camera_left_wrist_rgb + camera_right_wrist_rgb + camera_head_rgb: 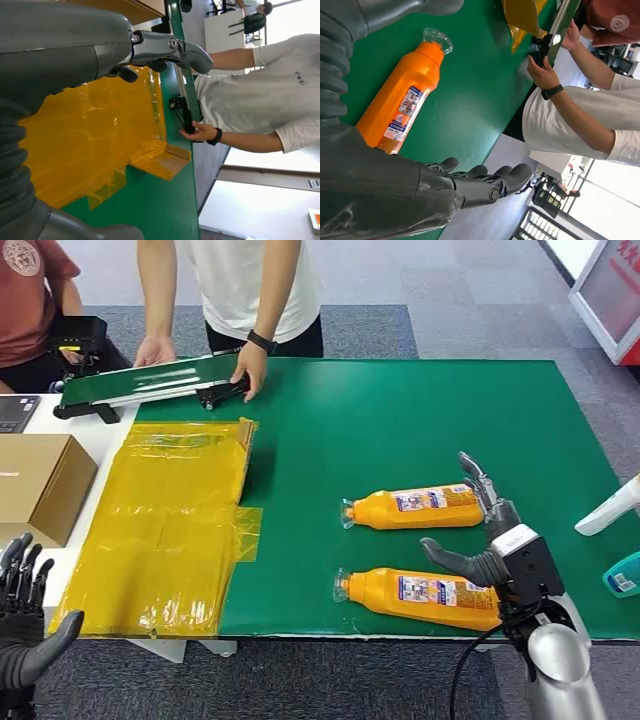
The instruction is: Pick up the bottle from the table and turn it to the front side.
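Green matting [423, 420] covered the table before me, with grey carpet beyond it and a person in a white shirt [253, 275] leaning over the far edge, one hand on a dark green rail [151, 380]. Two orange bottles lay on their sides near my right hand [490, 540], clear caps pointing to my left; the nearer bottle [423, 595] lay just beside my thumb, the farther one [415, 508] just beside my fingertips. My right hand was spread wide with nothing in it, set at the bottles' base ends between the two. My left hand [23, 620] hung off the table's corner, fingers apart and empty. I judged the nearer bottle a stiff, glossy plastic, likely slippery and heavy if full, so I would grip its broad, flattish body across the printed label rather than its narrow neck. Crinkled yellow film [166, 520] lay to my left beside a cardboard box [41, 485].
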Tool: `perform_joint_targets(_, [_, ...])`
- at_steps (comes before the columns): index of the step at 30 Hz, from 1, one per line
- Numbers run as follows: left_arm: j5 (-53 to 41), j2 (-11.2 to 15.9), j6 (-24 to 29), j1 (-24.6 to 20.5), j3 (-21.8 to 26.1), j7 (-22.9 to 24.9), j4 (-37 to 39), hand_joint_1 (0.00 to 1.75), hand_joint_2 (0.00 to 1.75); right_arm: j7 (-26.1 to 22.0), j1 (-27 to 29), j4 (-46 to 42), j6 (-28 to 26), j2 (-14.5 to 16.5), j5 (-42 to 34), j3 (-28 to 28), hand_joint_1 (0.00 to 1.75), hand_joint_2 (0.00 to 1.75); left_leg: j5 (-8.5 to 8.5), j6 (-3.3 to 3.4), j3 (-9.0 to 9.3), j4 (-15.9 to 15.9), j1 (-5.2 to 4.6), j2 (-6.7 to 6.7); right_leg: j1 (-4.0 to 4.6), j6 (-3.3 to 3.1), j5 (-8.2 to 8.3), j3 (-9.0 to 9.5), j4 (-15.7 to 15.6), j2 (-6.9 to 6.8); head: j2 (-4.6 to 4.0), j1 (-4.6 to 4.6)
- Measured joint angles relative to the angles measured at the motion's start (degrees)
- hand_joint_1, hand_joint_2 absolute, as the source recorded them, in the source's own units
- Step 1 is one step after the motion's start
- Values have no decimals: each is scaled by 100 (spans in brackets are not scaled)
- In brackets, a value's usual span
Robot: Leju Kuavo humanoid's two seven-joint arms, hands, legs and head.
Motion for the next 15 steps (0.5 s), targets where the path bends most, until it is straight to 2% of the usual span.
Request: perform_joint_targets(15, [25,81,17,-9,2,0,-15,0,175,0,-5,-4,4,39,-2,-17,0,175,0,0,0,0,0,0,0,0,0,0,0,0,0,0])
